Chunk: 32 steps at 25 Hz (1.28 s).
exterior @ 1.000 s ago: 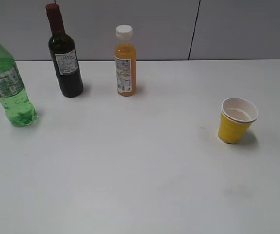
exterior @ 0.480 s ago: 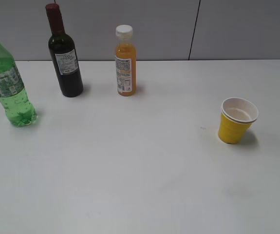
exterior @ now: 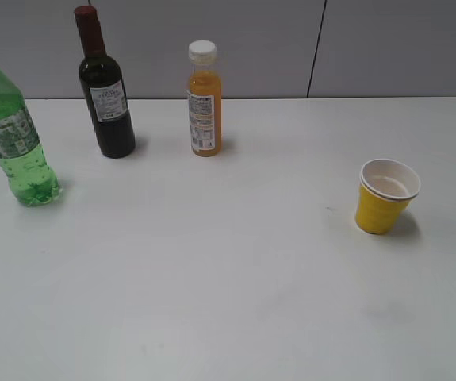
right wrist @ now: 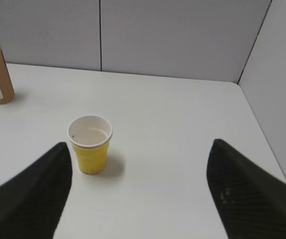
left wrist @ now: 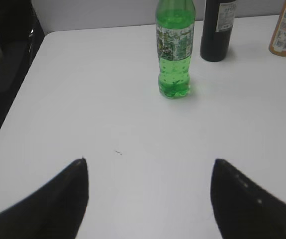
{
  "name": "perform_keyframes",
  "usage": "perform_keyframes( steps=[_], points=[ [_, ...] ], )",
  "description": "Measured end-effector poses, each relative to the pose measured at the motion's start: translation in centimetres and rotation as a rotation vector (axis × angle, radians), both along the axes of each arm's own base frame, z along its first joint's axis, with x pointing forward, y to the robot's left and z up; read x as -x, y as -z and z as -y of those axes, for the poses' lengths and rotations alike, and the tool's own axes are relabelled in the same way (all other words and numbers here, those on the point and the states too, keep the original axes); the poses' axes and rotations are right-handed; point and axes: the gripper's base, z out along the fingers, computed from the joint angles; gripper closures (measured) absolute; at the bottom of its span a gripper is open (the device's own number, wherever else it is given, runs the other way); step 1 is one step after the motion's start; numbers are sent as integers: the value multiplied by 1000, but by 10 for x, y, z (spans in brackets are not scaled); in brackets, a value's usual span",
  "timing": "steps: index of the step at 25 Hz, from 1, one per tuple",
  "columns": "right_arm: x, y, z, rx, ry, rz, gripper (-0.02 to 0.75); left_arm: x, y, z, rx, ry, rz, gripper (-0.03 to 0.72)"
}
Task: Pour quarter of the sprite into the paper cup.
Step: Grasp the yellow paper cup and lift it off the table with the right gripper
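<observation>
The sprite (exterior: 9, 131), a green bottle with a green-white label and no cap visible, stands upright at the table's far left. It shows in the left wrist view (left wrist: 174, 50) ahead of my left gripper (left wrist: 149, 164), which is open, empty and well short of it. The yellow paper cup (exterior: 386, 197) stands upright on the right. In the right wrist view the cup (right wrist: 90, 144) sits just ahead of the left finger of my right gripper (right wrist: 139, 149), which is open and empty. Neither gripper shows in the exterior view.
A dark wine bottle (exterior: 105, 91) and an orange juice bottle (exterior: 204, 103) stand at the back, right of the sprite. The white table (exterior: 228, 278) ends at a grey wall behind. The table's left edge (left wrist: 21, 84) shows in the left wrist view.
</observation>
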Motion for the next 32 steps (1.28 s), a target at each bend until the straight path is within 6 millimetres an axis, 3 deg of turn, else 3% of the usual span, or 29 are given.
perform_keyframes(
  steps=[12,24,32],
  points=[
    [-33,-7,-2,-6,1,62,110,0,0,0,0,0,0,106],
    [-49,57,-3,-65,13,74,122,0,0,0,0,0,0,106],
    [-62,66,-3,-62,20,34,125,0,0,0,0,0,0,106]
  ],
)
